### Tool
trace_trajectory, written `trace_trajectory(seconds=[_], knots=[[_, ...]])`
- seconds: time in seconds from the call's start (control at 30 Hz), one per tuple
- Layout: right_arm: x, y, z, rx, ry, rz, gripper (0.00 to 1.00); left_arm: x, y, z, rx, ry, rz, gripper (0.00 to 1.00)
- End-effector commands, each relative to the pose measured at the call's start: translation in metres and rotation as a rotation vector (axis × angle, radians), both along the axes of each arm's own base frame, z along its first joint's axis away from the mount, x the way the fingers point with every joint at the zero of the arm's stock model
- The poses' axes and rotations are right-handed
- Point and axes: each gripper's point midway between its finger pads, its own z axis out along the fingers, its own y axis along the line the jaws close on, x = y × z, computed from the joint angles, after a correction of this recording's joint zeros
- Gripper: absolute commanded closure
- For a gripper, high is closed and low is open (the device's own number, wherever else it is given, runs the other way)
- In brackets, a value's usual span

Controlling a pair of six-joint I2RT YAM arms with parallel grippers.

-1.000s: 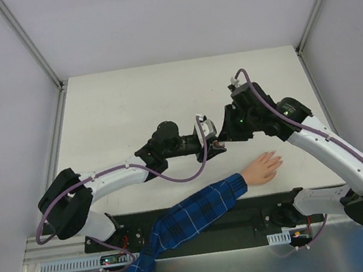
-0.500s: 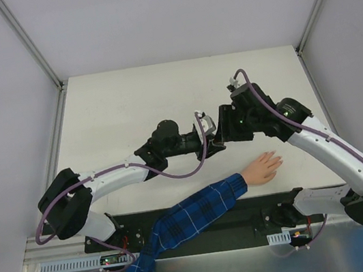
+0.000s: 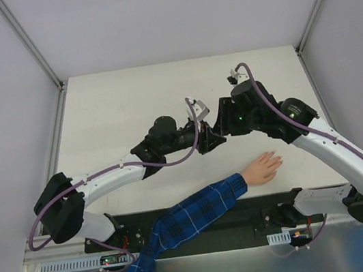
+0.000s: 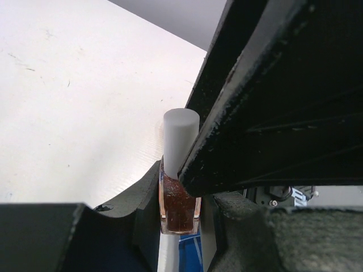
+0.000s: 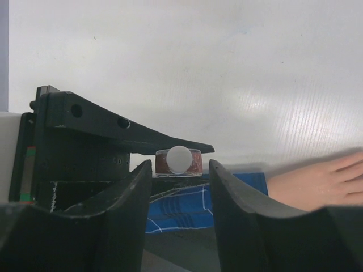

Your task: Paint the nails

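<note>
Unscrewing comes next, I judge, so my right gripper (image 5: 180, 168), half open and empty, should centre on the white cap (image 5: 180, 159) and close squarely before twisting. Just beyond, my left gripper (image 3: 206, 140) clamps the nail polish bottle (image 4: 180, 205), which is small, glassy and dark reddish under that smooth matte cylinder. Farther off, the pale peach hand (image 3: 262, 166) lies flat on the white table (image 3: 128, 103), its plaid sleeve (image 3: 200, 212) trailing. The nails (image 3: 277, 159) are too small to judge.
</note>
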Motion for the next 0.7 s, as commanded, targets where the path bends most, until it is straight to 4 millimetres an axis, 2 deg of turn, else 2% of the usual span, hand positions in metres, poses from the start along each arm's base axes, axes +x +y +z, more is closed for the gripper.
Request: trace_trajectory(seconds=[0.0,0.07,0.2,0.23,0.3,0.37,0.4,0.43,0.47,0.5,0.53,0.57,0.6,0.67], knots=[[0.01,0.011,0.013,0.026,-0.061,-0.007,0.58,0.003,0.001,0.058,-0.13,-0.043,0.035,1.0],[0.01,0.013,0.01,0.018,-0.055,0.0,0.71,0.002,0.002,0.06,-0.132,-0.045,0.033,1.0],[0.009,0.012,0.0,0.011,-0.047,0.003,0.73,-0.006,0.004,0.068,-0.151,-0.061,-0.003,1.0],[0.01,0.015,0.001,0.021,-0.065,0.024,0.75,-0.015,0.003,0.069,-0.156,-0.064,-0.049,1.0],[0.009,0.015,0.004,0.027,-0.093,0.054,0.86,-0.023,0.004,0.075,-0.175,-0.088,-0.102,1.0],[0.002,0.019,0.007,0.025,-0.148,0.172,0.99,-0.048,0.006,0.079,-0.187,-0.089,-0.262,1.0],[-0.004,0.022,0.007,0.026,-0.18,0.249,0.99,-0.051,0.012,0.087,-0.217,-0.109,-0.322,1.0],[-0.02,0.037,0.004,0.052,-0.22,0.45,1.0,-0.062,0.017,0.092,-0.24,-0.059,-0.398,1.0],[-0.034,0.044,0.002,0.071,-0.261,0.594,1.0,-0.084,0.029,0.09,-0.234,-0.034,-0.562,1.0],[-0.059,0.047,0.015,0.145,-0.336,0.739,1.0,-0.086,0.033,0.089,-0.238,-0.005,-0.615,1.0],[-0.086,0.058,0.03,0.258,-0.404,0.912,0.99,-0.086,0.043,0.099,-0.267,0.029,-0.651,1.0],[-0.088,0.055,0.014,0.255,-0.408,0.91,1.0,-0.095,0.052,0.098,-0.256,0.028,-0.731,1.0],[-0.088,0.052,0.021,0.268,-0.44,0.898,1.0,-0.092,0.053,0.093,-0.257,0.058,-0.737,1.0],[-0.086,0.05,0.024,0.271,-0.403,0.862,1.0,-0.09,0.059,0.099,-0.278,0.068,-0.734,1.0]])
